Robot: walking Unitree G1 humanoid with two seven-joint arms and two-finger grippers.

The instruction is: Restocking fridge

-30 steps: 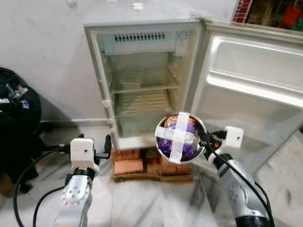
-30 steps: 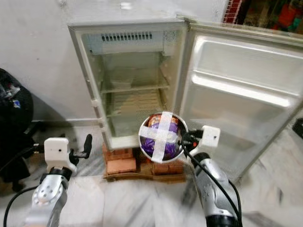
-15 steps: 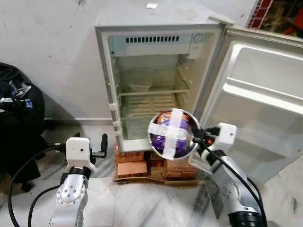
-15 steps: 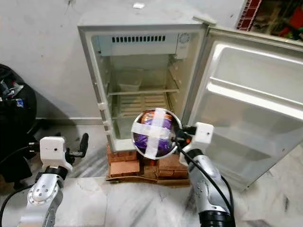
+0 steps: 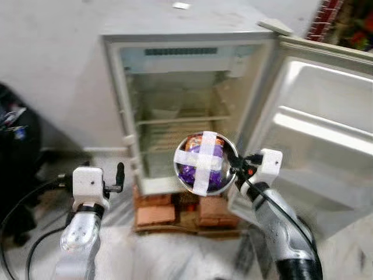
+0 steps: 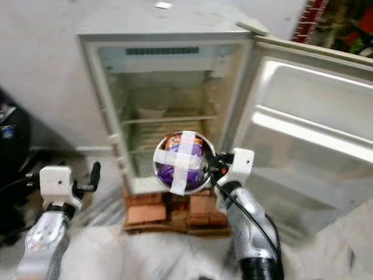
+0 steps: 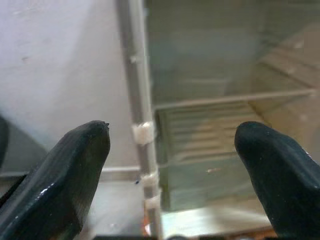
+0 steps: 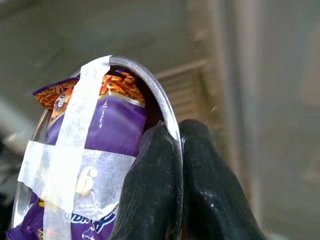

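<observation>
A small white fridge [image 5: 186, 105] stands open against the wall, its door [image 5: 315, 134] swung to the right. Inside, its shelves look bare apart from a pale tub [image 5: 164, 109] on the upper shelf. My right gripper [image 5: 234, 166] is shut on the rim of a steel bowl [image 5: 204, 163] holding a purple snack packet under a cross of white tape [image 8: 70, 170]. The bowl hangs in front of the fridge's lower compartment. My left gripper [image 5: 119, 175] is raised left of the fridge, open and holding nothing, and its fingers [image 7: 75, 175] frame the fridge's left edge.
The fridge rests on red bricks [image 5: 157, 213] over a wooden pallet. Dark bags and cables [image 5: 14, 151] lie at the left by the wall. The floor [image 5: 175, 256] in front is pale marble. A brick wall edge [image 5: 326, 17] shows at the top right.
The camera has shifted and the picture is blurred now. The bowl in my right gripper sits slightly higher and nearer the fridge opening. My left gripper stays open.
</observation>
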